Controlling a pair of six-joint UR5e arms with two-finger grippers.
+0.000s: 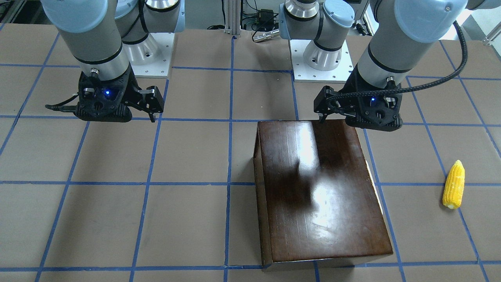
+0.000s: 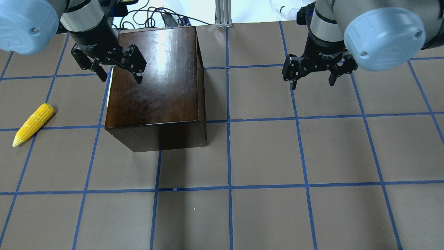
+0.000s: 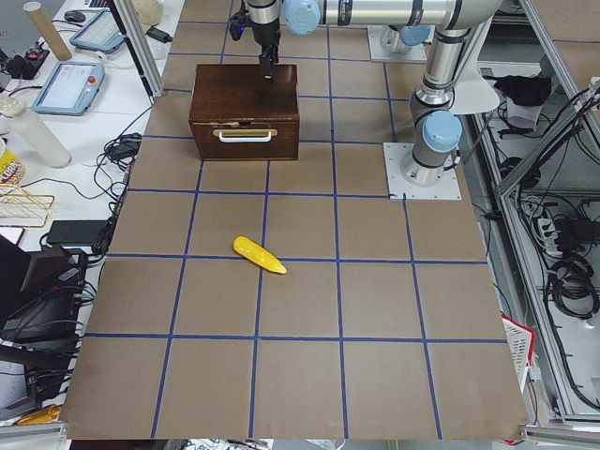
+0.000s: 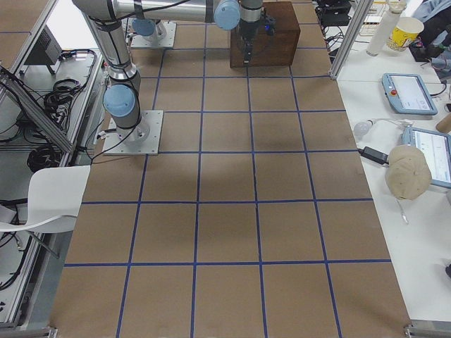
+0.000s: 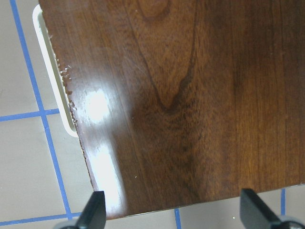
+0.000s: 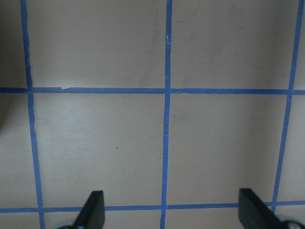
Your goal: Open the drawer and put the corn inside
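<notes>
Table (image 2: 263,215): brown surface, blue tape grid, fills the overhead view.

Box (image 2: 156,80): glossy dark wood, upper left of centre in the overhead view, standing on the table.

Drawer (image 3: 246,141): shut, its front level with the box face. The pale handle (image 3: 246,135) faces the left-side camera.

Left gripper (image 2: 121,78): jaws spread wide, holding nothing, above the left edge of the box top, upper left of the overhead view.

Right gripper (image 2: 313,83): also spread wide and empty, above bare table at upper right.

Corn (image 2: 34,124): lies flat on the table at the overhead view's left edge, well apart from the box, tapered end toward lower left.
</notes>
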